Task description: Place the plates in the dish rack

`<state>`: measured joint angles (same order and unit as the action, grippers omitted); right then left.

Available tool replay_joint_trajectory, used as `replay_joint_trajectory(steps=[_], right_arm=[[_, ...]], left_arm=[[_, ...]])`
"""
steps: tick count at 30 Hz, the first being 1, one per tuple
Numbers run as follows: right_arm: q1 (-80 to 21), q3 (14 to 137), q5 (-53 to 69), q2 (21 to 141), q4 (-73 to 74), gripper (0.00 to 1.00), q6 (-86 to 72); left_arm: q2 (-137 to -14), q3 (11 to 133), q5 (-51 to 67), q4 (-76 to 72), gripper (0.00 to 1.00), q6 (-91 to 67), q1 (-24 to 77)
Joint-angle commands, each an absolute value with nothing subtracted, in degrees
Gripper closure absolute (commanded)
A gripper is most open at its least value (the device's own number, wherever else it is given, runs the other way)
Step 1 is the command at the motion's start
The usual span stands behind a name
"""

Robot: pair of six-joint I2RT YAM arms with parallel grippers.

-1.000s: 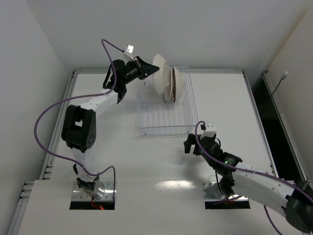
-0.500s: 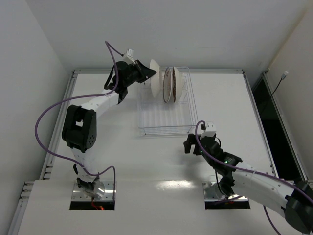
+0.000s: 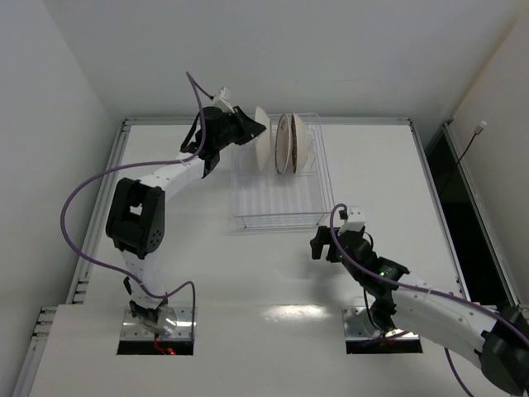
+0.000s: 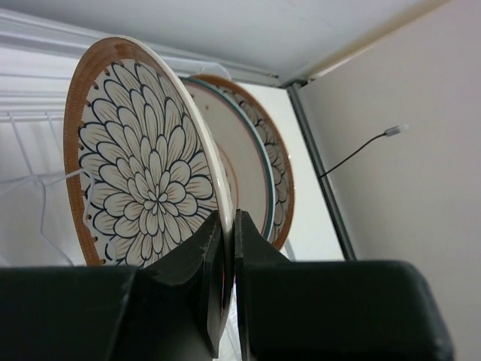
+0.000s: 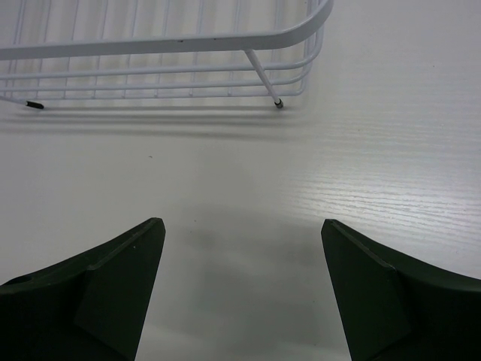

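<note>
— Between the fingers of my left gripper [image 4: 225, 226] sits the upper rim of a cream plate [image 4: 143, 173] with a dark petal flower, clamped tight. It stands upright below my fingers, over the far end of the rack [image 3: 277, 217].

— What lies beyond it?

— Two more plates [image 4: 252, 169], upright in the rack just past mine. They do not touch it.

— How would you set it down well?

— Lower it straight, edge vertical, into a free slot beside them. I would let go only once the wires carry it.

— And your right gripper [image 5: 240, 248]?

— Spread wide, holding nothing, low over the table [image 5: 316, 173], with the rack's near corner ahead.
</note>
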<state>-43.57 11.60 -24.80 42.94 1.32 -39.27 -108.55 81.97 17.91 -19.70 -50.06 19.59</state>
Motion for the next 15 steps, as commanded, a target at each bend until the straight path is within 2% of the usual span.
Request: replay_joint_trajectory(steps=[1, 7, 10, 11, 14, 15], right_arm=[[-42.8, 13.4, -24.3, 42.9, -1.3, 0.16, -40.3], [-42.8, 13.4, -24.3, 42.9, -1.3, 0.16, -40.3], [-42.8, 13.4, -24.3, 42.9, -1.3, 0.16, -40.3], [-42.8, 13.4, -24.3, 42.9, -1.3, 0.16, -40.3], [-42.8, 13.4, -24.3, 42.9, -1.3, 0.16, -40.3], [-42.8, 13.4, -24.3, 42.9, -1.3, 0.16, -40.3]], left_arm=[[-107.1, 84.5, 15.5, -25.9, 1.00, -46.8, 21.2], [-108.1, 85.0, 13.8, -24.1, 0.99, -45.7, 22.4], [-108.8, 87.3, 13.8, -21.4, 0.82, -43.9, 22.9], [-109.3, 87.8, 13.8, -21.4, 0.68, -43.2, 22.9], [-109.3, 87.8, 13.8, -20.7, 0.51, -42.7, 22.9], [-109.3, 88.5, 13.8, -20.1, 0.42, -42.7, 22.9]])
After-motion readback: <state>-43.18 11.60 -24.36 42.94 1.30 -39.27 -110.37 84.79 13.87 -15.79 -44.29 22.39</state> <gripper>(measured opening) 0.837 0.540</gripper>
